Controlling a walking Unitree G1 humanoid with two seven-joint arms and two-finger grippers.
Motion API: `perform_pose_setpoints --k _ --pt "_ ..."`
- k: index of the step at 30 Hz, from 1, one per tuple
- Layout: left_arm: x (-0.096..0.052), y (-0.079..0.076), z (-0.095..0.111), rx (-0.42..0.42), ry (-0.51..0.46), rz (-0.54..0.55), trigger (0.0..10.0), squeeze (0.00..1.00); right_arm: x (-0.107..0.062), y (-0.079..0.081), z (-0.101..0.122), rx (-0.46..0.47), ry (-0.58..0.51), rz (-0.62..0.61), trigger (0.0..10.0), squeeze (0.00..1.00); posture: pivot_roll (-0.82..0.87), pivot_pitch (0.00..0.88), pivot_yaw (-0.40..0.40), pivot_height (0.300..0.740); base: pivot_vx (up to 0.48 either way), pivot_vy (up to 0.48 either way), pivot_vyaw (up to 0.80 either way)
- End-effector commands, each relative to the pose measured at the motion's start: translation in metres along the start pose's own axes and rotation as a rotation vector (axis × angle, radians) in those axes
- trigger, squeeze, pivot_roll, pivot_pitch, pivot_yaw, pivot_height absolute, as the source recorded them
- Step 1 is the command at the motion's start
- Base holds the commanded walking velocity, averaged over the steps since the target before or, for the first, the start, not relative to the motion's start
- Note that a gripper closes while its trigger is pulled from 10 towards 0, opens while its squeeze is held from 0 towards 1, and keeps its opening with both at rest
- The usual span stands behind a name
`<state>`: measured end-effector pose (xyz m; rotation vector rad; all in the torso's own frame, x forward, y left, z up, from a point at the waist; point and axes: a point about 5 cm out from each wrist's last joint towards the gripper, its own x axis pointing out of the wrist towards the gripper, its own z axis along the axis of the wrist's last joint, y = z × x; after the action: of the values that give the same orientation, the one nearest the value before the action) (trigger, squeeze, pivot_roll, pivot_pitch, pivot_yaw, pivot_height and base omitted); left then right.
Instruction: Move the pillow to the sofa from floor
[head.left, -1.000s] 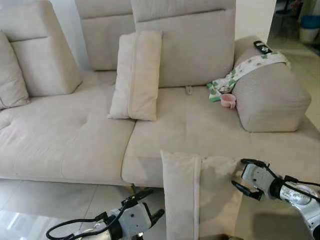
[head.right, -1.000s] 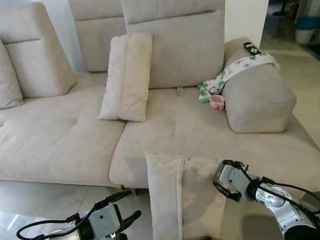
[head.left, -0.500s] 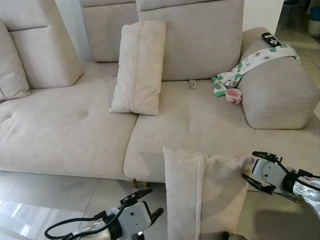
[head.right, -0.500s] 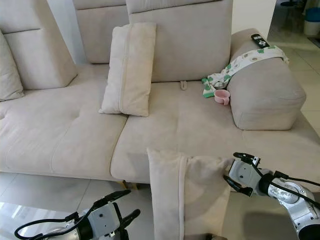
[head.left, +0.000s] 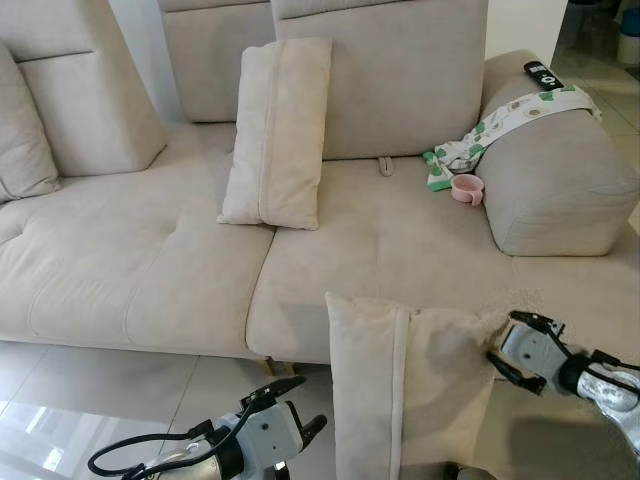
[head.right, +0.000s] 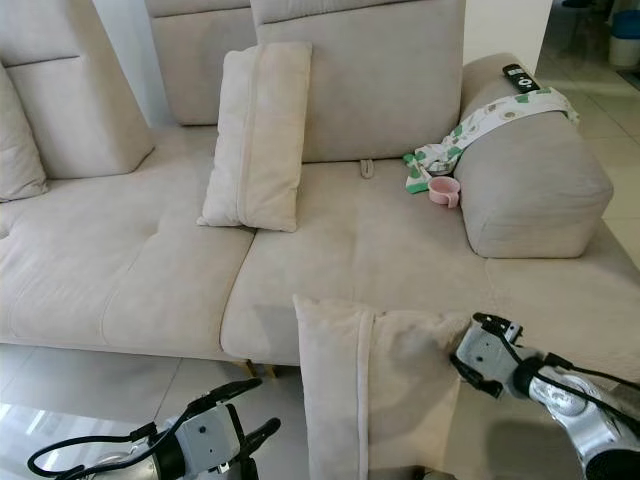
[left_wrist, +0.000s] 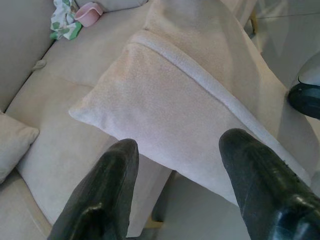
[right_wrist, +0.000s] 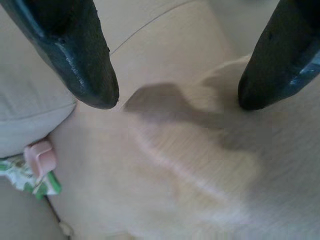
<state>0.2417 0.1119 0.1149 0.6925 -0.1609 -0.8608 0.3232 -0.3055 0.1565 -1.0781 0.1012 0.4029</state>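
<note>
The pillow (head.left: 400, 385), soft, light and likely to sag, stands propped against the sofa's (head.left: 380, 250) front edge, its upper corner between the right claw's (head.left: 507, 350) wide-spread fingers, the best hold.

Beige sofa (head.left: 380, 250) with upright cushion (head.left: 277, 130), pink cup (head.left: 465, 187), patterned cloth (head.left: 500, 125)

A wide beige sectional (head.left: 150, 260) fills the room's middle, its tall back cushions (head.left: 380, 70) rising against a pale wall (head.left: 135, 25) and its rounded armrest (head.left: 560, 175) at the right, draped with a green-patterned cloth (head.left: 490, 130) and topped by a black remote (head.left: 540, 73). A small pink cup (head.left: 465, 187) sits on the seat just beside the armrest. Glossy pale floor tiles (head.left: 70, 410) reflect light below the sofa's front edge.
</note>
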Motion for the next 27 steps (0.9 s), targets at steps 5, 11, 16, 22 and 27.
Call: perform_pose_setpoints --k 5,11,16,22,27 --pt "-0.006 -0.006 -0.007 0.005 0.05 -0.018 10.0 0.0 0.006 0.007 0.005 -0.036 -0.026 0.017 10.0 0.0 0.28 0.193 0.18 0.519 0.0 0.0 0.0" --pt "-0.004 -0.007 -0.007 0.002 0.05 -0.019 10.0 0.0 0.009 0.011 0.003 -0.032 -0.008 0.032 10.0 0.0 0.27 0.194 0.178 0.519 0.0 0.0 0.0" --pt "-0.003 -0.006 -0.007 0.002 0.049 -0.019 10.0 0.0 0.015 0.009 0.009 -0.028 -0.039 -0.013 4.5 0.0 0.27 0.193 0.175 0.519 0.0 0.0 0.0" --pt "-0.001 -0.006 -0.007 0.002 0.048 -0.014 10.0 0.0 0.017 0.011 0.013 -0.077 -0.053 -0.053 0.0 0.0 0.27 0.184 0.166 0.519 0.0 0.0 0.0" --pt "0.001 -0.007 -0.007 0.004 0.047 -0.014 10.0 0.0 0.015 0.021 0.008 -0.086 -0.046 -0.051 0.0 0.0 0.26 0.174 0.158 0.519 0.0 0.0 0.0"
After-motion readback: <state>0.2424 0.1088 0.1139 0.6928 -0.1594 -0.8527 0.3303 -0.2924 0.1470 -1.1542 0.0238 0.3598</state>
